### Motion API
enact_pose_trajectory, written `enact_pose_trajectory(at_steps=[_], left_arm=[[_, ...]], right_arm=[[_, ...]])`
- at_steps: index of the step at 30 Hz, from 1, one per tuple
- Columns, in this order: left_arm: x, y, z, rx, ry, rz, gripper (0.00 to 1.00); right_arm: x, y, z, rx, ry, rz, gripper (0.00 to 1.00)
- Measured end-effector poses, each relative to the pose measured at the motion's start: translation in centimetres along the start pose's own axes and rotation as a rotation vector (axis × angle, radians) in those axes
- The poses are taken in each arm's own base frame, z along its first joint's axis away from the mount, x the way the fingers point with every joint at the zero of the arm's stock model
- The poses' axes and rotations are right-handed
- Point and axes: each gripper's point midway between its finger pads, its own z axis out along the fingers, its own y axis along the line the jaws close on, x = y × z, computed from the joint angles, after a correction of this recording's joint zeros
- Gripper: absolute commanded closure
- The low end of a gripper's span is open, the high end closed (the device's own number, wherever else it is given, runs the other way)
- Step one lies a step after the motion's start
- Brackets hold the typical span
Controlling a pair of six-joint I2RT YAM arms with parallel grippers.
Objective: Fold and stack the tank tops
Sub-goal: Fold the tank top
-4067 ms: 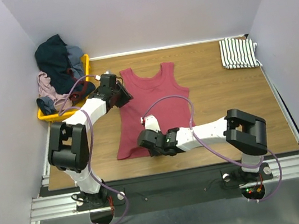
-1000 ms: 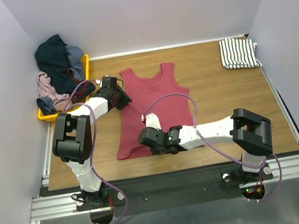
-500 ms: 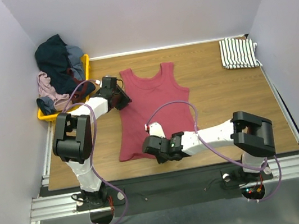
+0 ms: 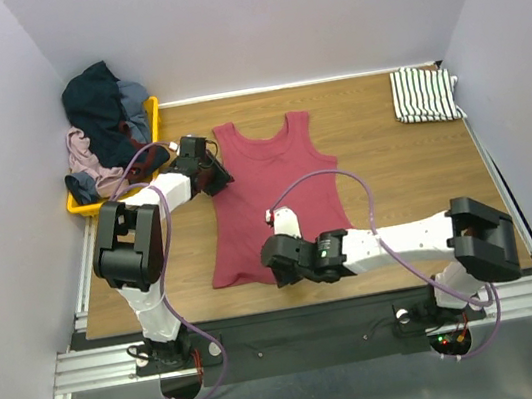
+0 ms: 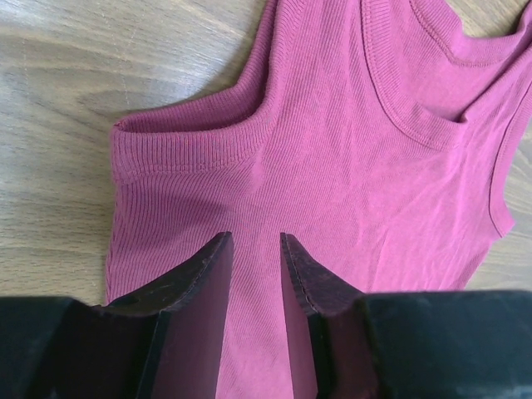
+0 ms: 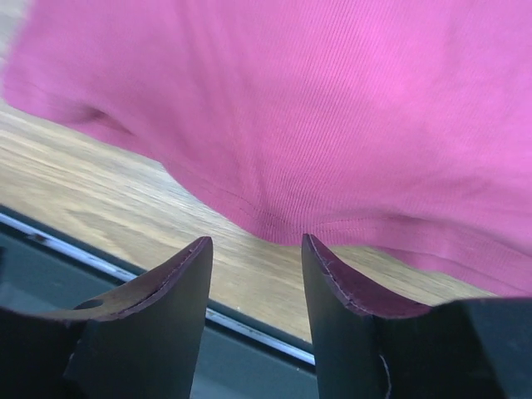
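Note:
The dark red tank top (image 4: pixel 274 183) lies flat on the wooden table, neck to the back. The striped tank top (image 4: pixel 423 93) lies folded at the back right corner. My left gripper (image 4: pixel 217 177) is open, low over the red top's left side just below the armhole; in the left wrist view (image 5: pixel 254 237) flat red cloth (image 5: pixel 349 166) shows between its fingers. My right gripper (image 4: pixel 280 274) is open at the red top's bottom hem; in the right wrist view (image 6: pixel 256 239) the hem (image 6: pixel 332 100) lies just beyond its tips, with bare wood between the fingers.
A yellow tray (image 4: pixel 153 111) at the back left holds a pile of other clothes (image 4: pixel 100 109). The table's near edge and its metal rail (image 6: pixel 100 266) are right under my right gripper. Walls close the table on three sides.
My right gripper has moved from over the red top's lower part toward the near edge, and the arm has stretched out to the right. The hem shifted slightly. The left gripper stayed at the armhole.

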Motion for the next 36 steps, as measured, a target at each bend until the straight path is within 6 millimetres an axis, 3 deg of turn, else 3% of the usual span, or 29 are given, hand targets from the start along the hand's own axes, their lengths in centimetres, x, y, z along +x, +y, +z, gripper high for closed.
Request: enact_pose_trajectory(at_steps=[5,9,14,16,20,24,29,36], left_arm=[[-0.1,-0.2,-0.3,0.011,0.001,0.009,0.58],[-1.4,-1.0,-1.7,0.024,-0.028,0.011,0.58],[-6.1,-1.7,-4.1,0.058,-0.132,-0.010,0.59],[-8.1,-0.9,-4.9,0.052,-0.174,-0.029,0.58],[-10.2,1.8,-5.4,0.001,-0.207,-0.059,0.58],[-10.7,3.2,-5.6,-0.026,-0.206,-0.068,0.58],[-10.5,3.3,-5.6,-0.025,-0.197,-0.057,0.59],[-10.3,3.2,-5.6,-0.018,-0.189,-0.044,0.58]], right_arm=[[-2.2,0.1,-1.7,-0.019,-0.075,0.029,0.48],[-3.2,1.6,-1.2,-0.017,-0.073,0.007,0.55],[-5.9,6.1,0.3,-0.060,-0.101,-0.021,0.60],[-5.6,7.0,1.5,-0.049,-0.084,-0.052,0.60],[-6.2,9.9,4.1,-0.068,-0.081,-0.088,0.60],[-5.3,11.2,6.8,-0.064,-0.052,-0.120,0.60],[-4.1,11.6,8.8,-0.053,-0.021,-0.147,0.59],[-4.4,12.7,8.4,-0.064,-0.043,-0.155,0.58]])
